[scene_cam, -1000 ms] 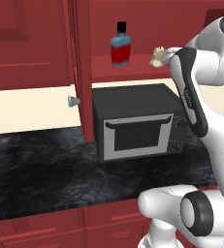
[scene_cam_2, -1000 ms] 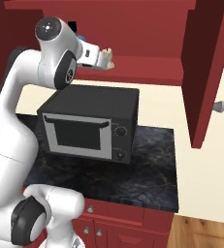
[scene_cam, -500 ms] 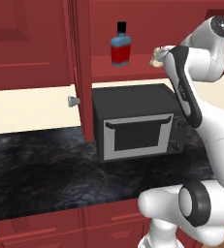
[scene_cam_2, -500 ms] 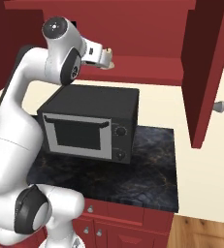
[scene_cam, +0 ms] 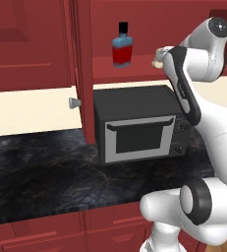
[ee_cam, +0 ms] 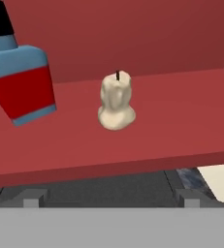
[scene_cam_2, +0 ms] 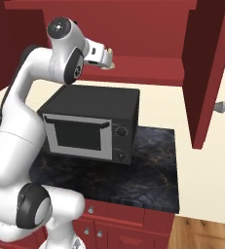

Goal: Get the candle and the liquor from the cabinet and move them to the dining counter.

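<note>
In the hand view the candle is standing mid-frame on the cabinet shelf, the liquor sitting upper left, apart from it. The gripper is hovering before the shelf edge, jaws apart and seemingly empty, though its tips are barely showing.

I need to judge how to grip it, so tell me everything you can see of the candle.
The candle is a small cream-white, lumpy wax figure, wider at its base and narrowing to a rounded top with a short dark wick. It stands upright on the red shelf of the cabinet, apart from the liquor beside it. Nothing touches it but the shelf. The gripper is open and short of it, the fingertips low at the shelf's front edge.
</note>
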